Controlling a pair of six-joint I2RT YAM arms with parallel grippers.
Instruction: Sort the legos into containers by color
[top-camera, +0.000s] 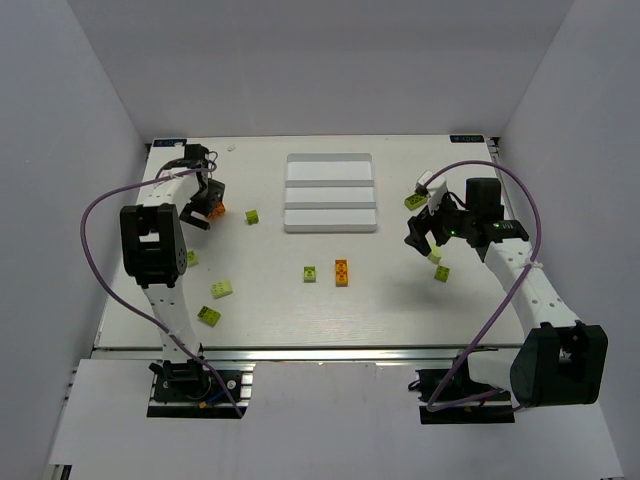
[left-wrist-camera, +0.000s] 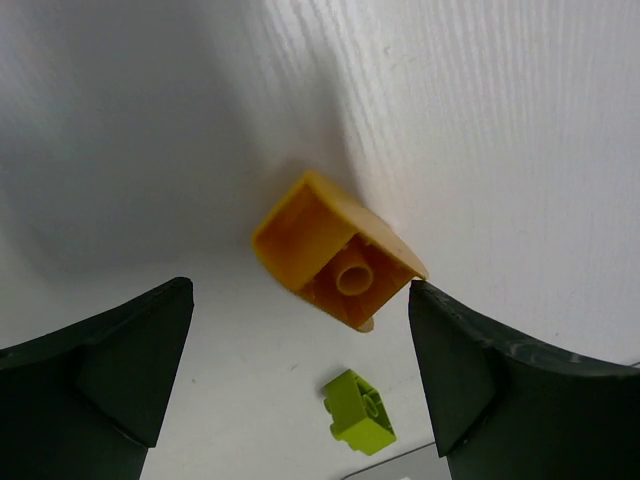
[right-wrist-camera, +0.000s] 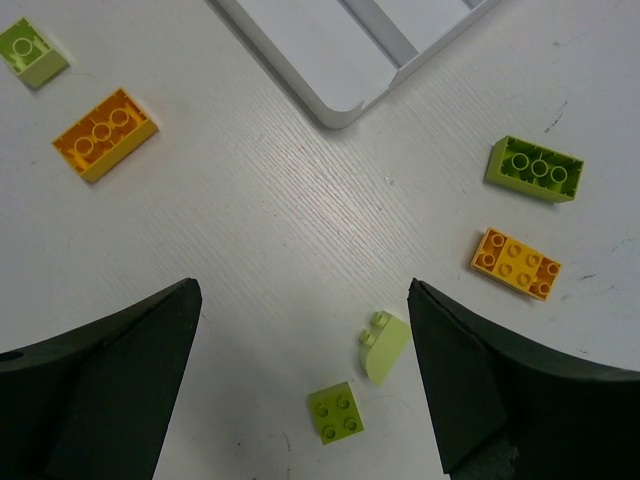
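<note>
My left gripper (top-camera: 206, 203) is open at the far left, low over an orange brick (top-camera: 216, 210). In the left wrist view that orange brick (left-wrist-camera: 335, 255) lies on its side, hollow underside showing, between my open fingers (left-wrist-camera: 300, 292); the right fingertip (left-wrist-camera: 430, 310) is almost at its edge. My right gripper (top-camera: 428, 242) is open and empty, hovering (right-wrist-camera: 303, 290) above a pale curved brick (right-wrist-camera: 385, 345) and a lime square brick (right-wrist-camera: 335, 411). The white three-compartment tray (top-camera: 330, 226) lies at the far middle, and its corner shows in the right wrist view (right-wrist-camera: 335, 105).
Loose on the table: a lime brick (top-camera: 252, 216), a lime brick (top-camera: 310, 273) beside an orange one (top-camera: 341, 272), three lime bricks at the left (top-camera: 221, 289), a lime brick (right-wrist-camera: 535, 168) and an orange brick (right-wrist-camera: 515, 263) near the right arm.
</note>
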